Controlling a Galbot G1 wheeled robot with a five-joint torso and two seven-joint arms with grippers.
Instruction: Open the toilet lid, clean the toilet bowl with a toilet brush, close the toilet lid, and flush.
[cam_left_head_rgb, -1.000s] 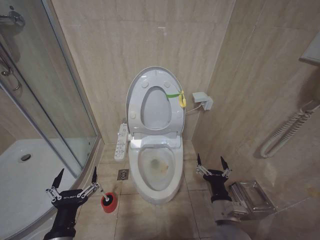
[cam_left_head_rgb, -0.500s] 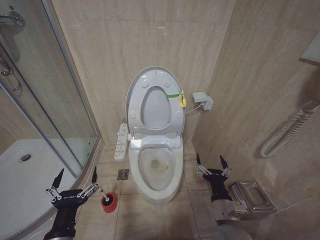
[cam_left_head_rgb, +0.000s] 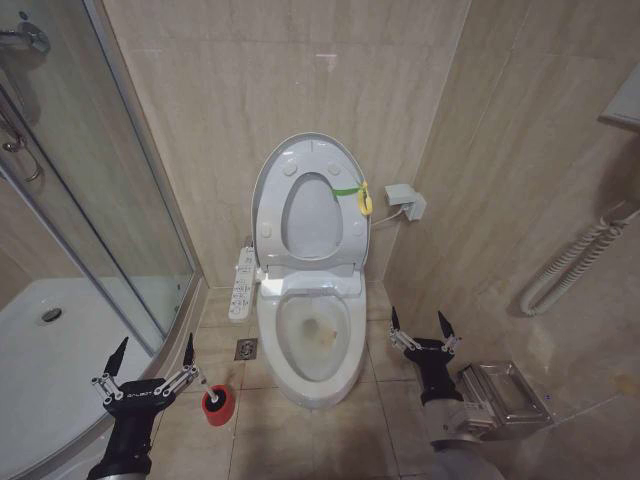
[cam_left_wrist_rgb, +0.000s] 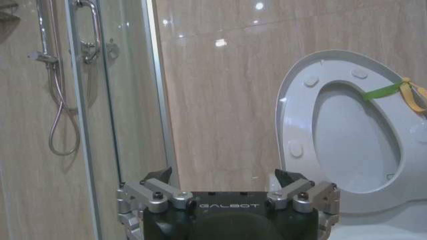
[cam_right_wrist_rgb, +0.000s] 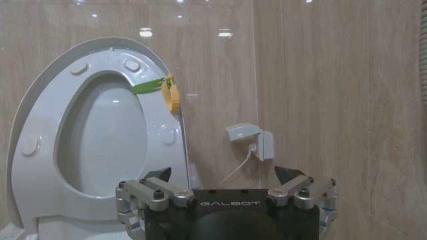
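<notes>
The toilet brush (cam_left_head_rgb: 205, 384) handle was mostly hidden behind the left gripper (cam_left_head_rgb: 151, 352); its bristles sat unseen inside the red holder cup (cam_left_head_rgb: 216, 404).

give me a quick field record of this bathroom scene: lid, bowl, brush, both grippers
toilet lid: raised, leaning on the wall, green-yellow tag at its edge
toilet bowl: uncovered, brownish stains inside
toilet brush: in its red holder on the floor, left of the toilet
left gripper: open, empty, low beside the brush
right gripper: open, empty, low on the toilet's right
</notes>
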